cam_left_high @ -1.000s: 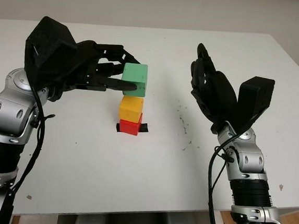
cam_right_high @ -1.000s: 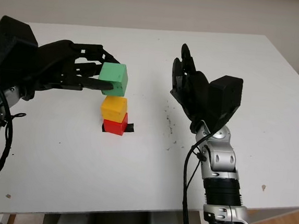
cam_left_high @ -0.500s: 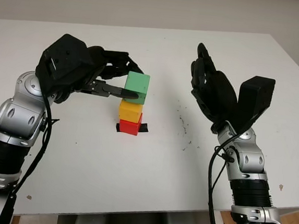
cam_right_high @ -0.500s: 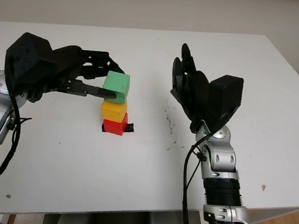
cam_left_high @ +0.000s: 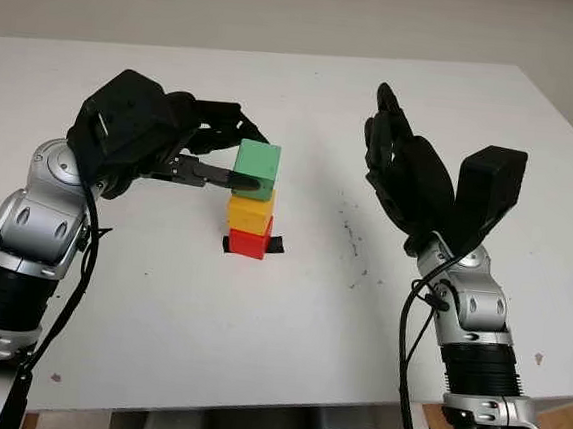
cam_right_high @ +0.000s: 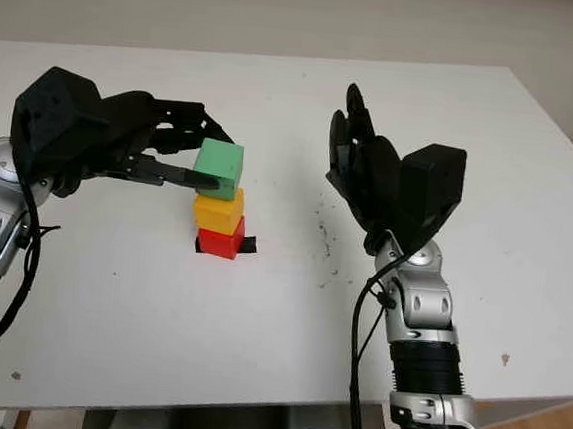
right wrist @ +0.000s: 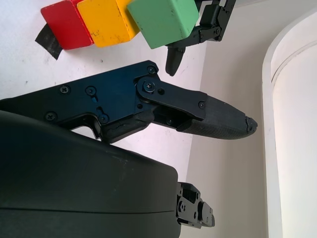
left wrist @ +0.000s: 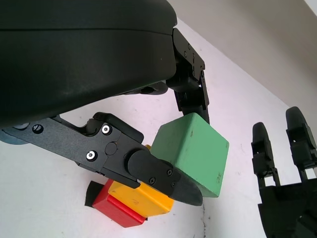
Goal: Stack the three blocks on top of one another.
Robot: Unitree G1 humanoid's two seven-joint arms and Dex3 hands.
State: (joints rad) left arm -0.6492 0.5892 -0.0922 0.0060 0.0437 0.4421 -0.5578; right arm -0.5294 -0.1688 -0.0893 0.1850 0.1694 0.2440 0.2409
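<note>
Lowered, left hand [cam_left_high: 187, 151] apparently seats green block [cam_left_high: 257, 165] atop 2 others.

Red block [cam_left_high: 249, 241]: bottom, on counter centre. Yellow block [cam_left_high: 250, 212]: stacked on red. Green block [cam_left_high: 256, 166]: tilted atop yellow, gripped.

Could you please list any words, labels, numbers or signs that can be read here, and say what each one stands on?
There is no readable text.
Green block, held by the left hand: plain faces, no print.
Yellow block and red block: plain, only scuffs on the yellow one.
Black tape under the red block: no marking.
Right hand, open beside the stack: no legible label on its shell.
Table: dark specks only, no writing.
</note>
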